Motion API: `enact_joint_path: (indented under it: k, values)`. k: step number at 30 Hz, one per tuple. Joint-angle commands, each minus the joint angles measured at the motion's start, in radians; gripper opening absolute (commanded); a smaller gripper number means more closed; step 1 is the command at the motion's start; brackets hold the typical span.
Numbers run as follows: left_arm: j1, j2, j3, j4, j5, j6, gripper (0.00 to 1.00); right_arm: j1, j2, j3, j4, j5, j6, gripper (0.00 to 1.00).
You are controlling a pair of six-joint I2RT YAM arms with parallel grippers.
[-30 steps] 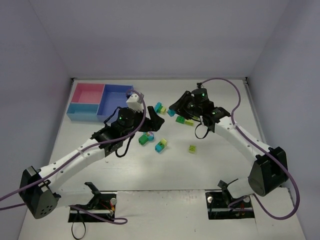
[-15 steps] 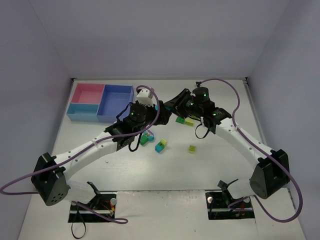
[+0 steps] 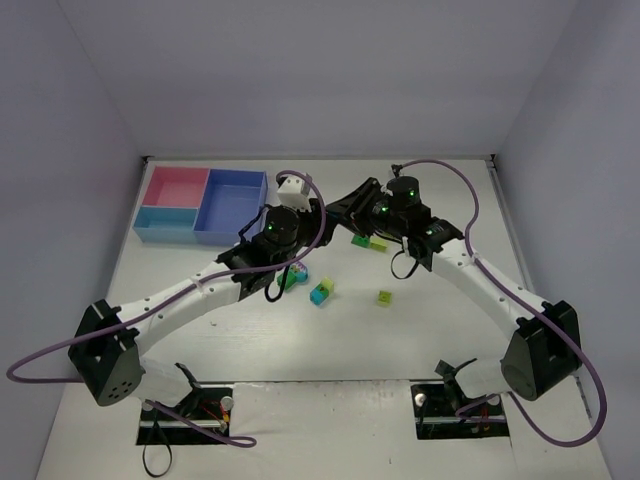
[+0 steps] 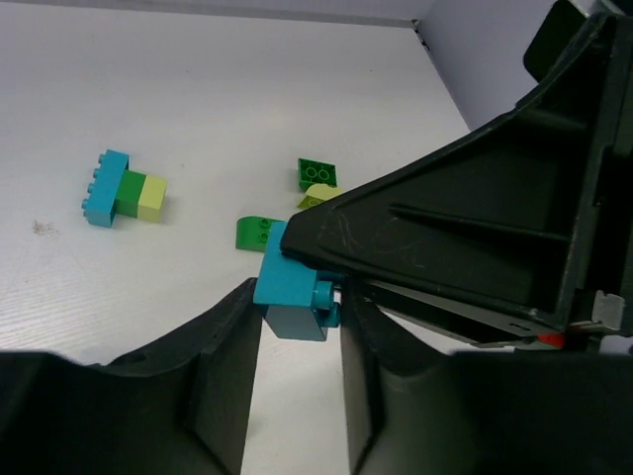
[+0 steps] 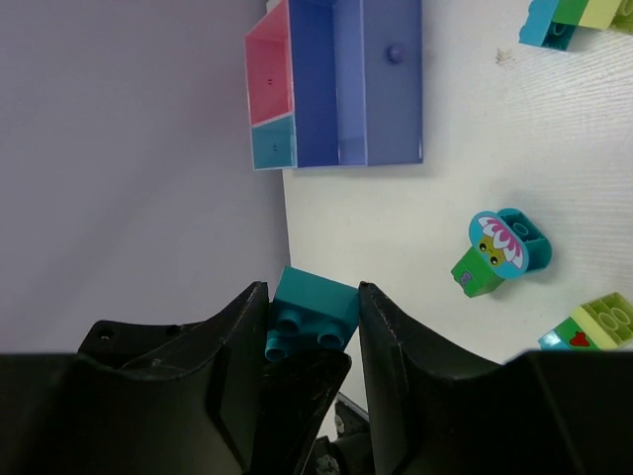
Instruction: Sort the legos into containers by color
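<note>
Swung in to centre since earlier, L gripper point(image 4: 297, 305) is now clamped on teal brick point(image 4: 290, 294), held mid-air above surface point(image 3: 420, 340) & also pinched by R gripper point(image 5: 312, 297). Handover is judged: R grip should be released before brick is pulled away. No writing is seen.

A lab: bare walls point(image 3: 300, 80) enclose the table point(image 3: 420, 340).

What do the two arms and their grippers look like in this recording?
Both the left arm and right arm have white links, black joint housings with small green lights, and chunky black bases. A purple cable runs along each. The left gripper and right gripper have broad, matte black fingers.
</note>
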State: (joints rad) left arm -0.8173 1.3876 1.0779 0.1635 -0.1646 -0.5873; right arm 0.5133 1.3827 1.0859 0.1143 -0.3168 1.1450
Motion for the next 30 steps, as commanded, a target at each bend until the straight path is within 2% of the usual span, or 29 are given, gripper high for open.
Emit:
enact_joint_path:
  k: [1,4,7,8,11,13,16,20,25,30]
  values:
    - [0.004,-0.01,0.059,0.113,-0.062,0.001,0.24,0.01,-0.033,-0.009,0.081,-0.03,0.01,0.0]
    - [0.004,-0.006,0.054,0.116,-0.064,-0.002,0.05,0.01,-0.028,-0.017,0.088,-0.033,0.006,0.0]
    - [0.006,-0.015,0.036,0.12,-0.075,-0.003,0.0,0.01,-0.028,-0.021,0.088,-0.022,-0.013,0.22]
    - [0.006,-0.021,0.03,0.122,-0.078,-0.002,0.0,0.01,-0.027,-0.021,0.087,-0.016,-0.021,0.38]
    - [0.012,-0.039,0.004,0.113,-0.093,0.009,0.0,0.001,-0.024,-0.023,0.079,0.007,-0.05,0.64]
    - [0.021,-0.058,-0.019,0.105,-0.095,0.02,0.0,-0.021,-0.017,-0.02,0.064,0.015,-0.076,0.77]
    - [0.053,-0.093,-0.05,0.053,-0.098,0.04,0.0,-0.082,-0.01,-0.008,0.033,0.013,-0.125,0.87]
    - [0.153,-0.159,-0.094,-0.022,-0.076,0.069,0.0,-0.202,-0.01,0.037,-0.071,0.053,-0.249,0.89]
    - [0.398,-0.194,-0.104,-0.113,-0.036,0.176,0.0,-0.245,-0.016,0.056,-0.189,0.137,-0.454,0.89]
    - [0.648,-0.098,0.005,-0.16,-0.001,0.294,0.0,-0.248,-0.048,-0.001,-0.206,0.151,-0.528,0.89]
